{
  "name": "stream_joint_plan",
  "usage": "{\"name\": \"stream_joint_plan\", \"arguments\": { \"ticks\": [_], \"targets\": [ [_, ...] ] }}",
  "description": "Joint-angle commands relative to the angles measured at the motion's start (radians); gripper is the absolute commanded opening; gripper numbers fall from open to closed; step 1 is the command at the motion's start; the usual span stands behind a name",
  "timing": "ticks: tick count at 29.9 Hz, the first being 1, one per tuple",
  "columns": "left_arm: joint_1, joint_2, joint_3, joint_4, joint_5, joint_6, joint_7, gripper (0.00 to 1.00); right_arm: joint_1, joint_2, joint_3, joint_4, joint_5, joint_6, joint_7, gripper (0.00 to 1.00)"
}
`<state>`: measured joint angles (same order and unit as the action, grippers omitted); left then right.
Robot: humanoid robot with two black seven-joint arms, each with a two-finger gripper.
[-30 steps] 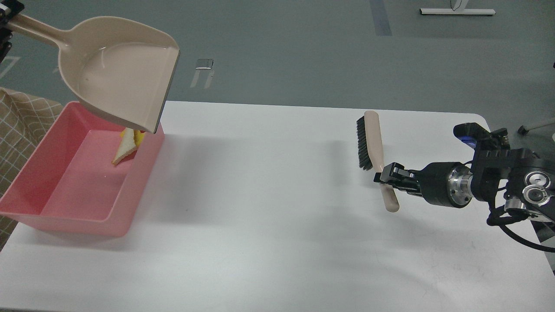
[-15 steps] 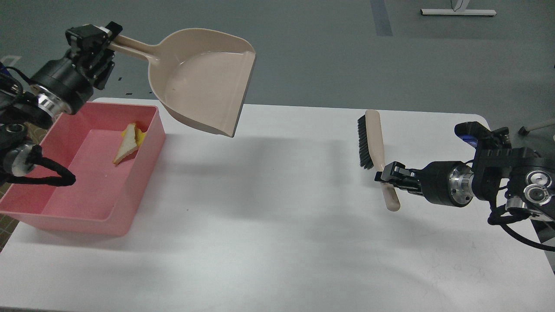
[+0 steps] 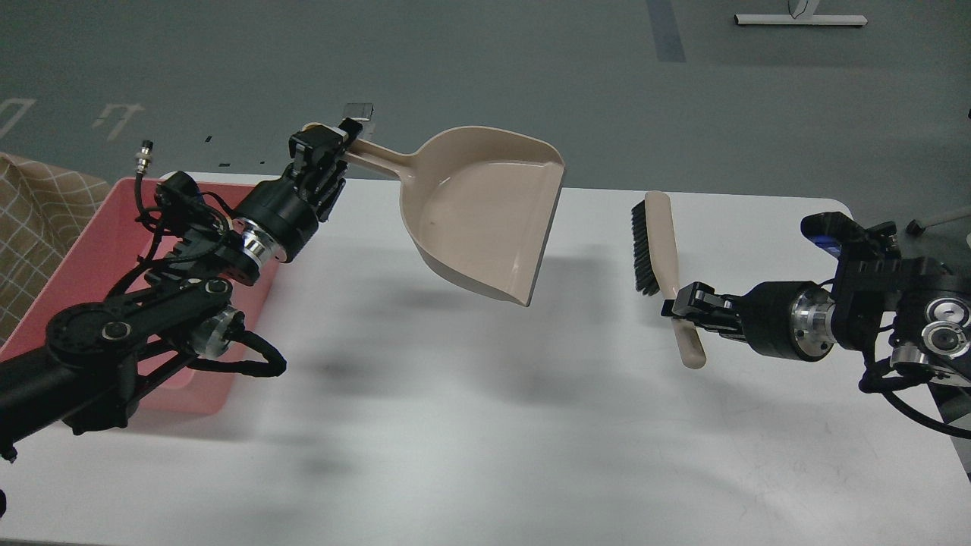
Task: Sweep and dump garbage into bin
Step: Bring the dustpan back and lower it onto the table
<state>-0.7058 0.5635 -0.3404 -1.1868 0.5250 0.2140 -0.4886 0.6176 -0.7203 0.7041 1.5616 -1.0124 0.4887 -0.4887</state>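
- The bin, a pink tub, is seen at the table's nine o'clock edge; most of its inside is covered by the left arm, so the garbage cannot be made out.
- The dustpan, beige and with nothing lying in it, is held in the air over the table, at three o'clock of the bin and apart from it; its open lip is tilted down toward four o'clock.
- The left gripper is clamped on the end of the dustpan's handle.
- The brush is held at three o'clock of the dustpan, bristles turned toward nine o'clock, head toward twelve.
- The right gripper is pinched on the brush's handle, below the bristles.
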Motion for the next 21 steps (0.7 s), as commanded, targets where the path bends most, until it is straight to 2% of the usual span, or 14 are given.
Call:
{"name": "stream_joint_plan", "arguments": {
  "ticks": [1,7,14,21],
  "targets": [
    [0.000,-0.060,0.032,0.038,0.000,0.033,0.000,0.00,-0.009,-0.018,0.000,-0.012,0.000,0.000,0.000,0.00],
    [0.017,-0.125,0.044,0.145,0.000,0.041,0.000,0.00,-0.010,-0.019,0.000,-0.046,0.000,0.000,0.000,0.00],
    [0.057,-0.171,0.044,0.193,0.000,0.082,0.000,0.00,-0.012,-0.019,-0.005,-0.086,0.000,0.000,0.000,0.00],
    [0.072,-0.214,0.046,0.274,0.000,0.082,0.000,0.00,-0.012,-0.019,-0.008,-0.127,0.000,0.000,0.000,0.01]
  ]
}}
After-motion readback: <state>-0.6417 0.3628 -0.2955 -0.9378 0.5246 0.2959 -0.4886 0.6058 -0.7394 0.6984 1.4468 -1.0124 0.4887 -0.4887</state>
